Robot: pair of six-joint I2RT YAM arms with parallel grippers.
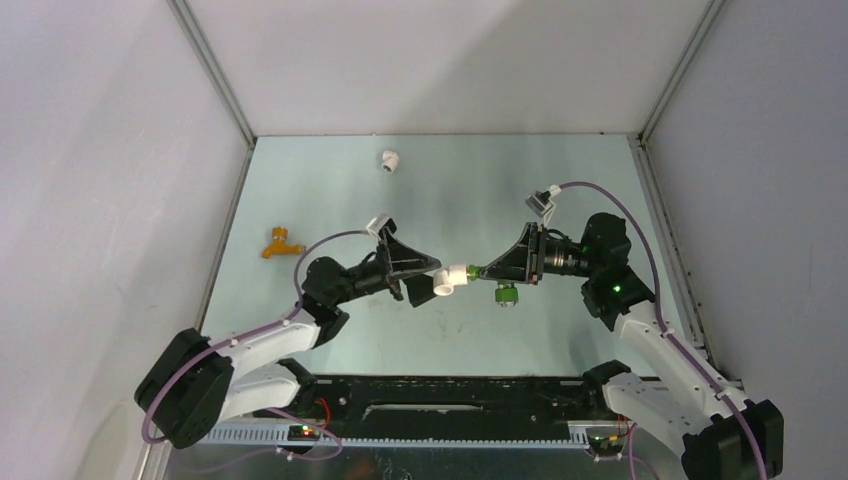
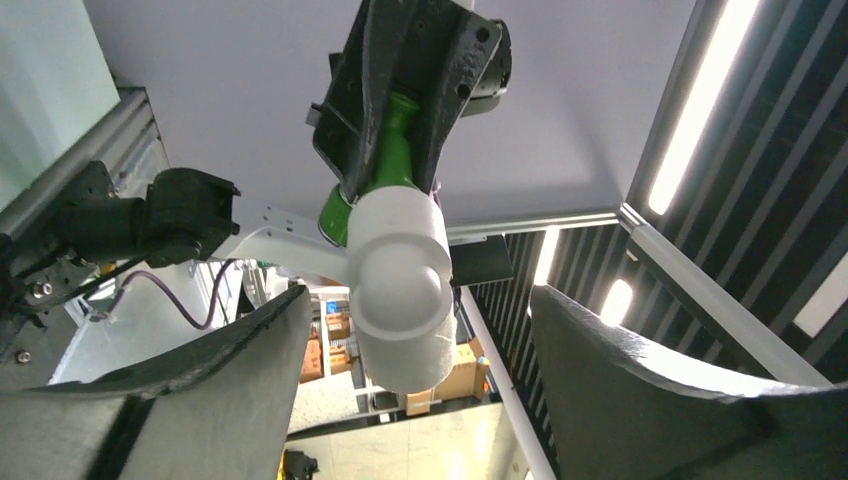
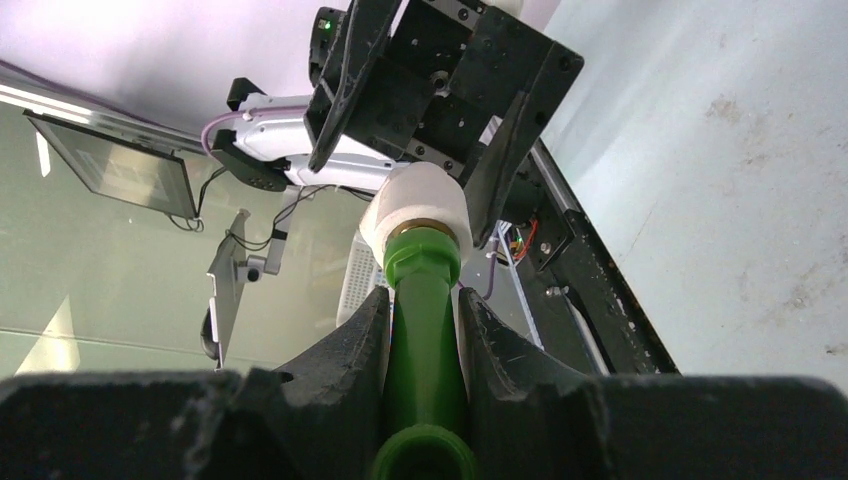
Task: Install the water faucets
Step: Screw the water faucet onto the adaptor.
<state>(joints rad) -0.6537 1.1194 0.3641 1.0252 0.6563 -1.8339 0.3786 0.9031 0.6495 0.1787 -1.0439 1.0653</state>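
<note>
My right gripper (image 1: pixel 478 270) (image 3: pixel 422 295) is shut on the green faucet (image 1: pixel 503 294) (image 3: pixel 425 340) and holds it level above the table. A white elbow fitting (image 1: pixel 452 278) (image 3: pixel 420 205) sits on the faucet's tip. My left gripper (image 1: pixel 432 278) (image 2: pixel 420 300) is open. Its fingers stand either side of that elbow (image 2: pixel 400 270) with a gap on both sides. The green faucet also shows in the left wrist view (image 2: pixel 395 150), inside the right gripper. The orange faucet (image 1: pixel 280 243) lies on the table at the left.
A second white elbow fitting (image 1: pixel 389 160) lies near the table's back edge. Grey enclosure walls stand on the left, right and back. A black rail (image 1: pixel 450 400) runs along the near edge between the arm bases.
</note>
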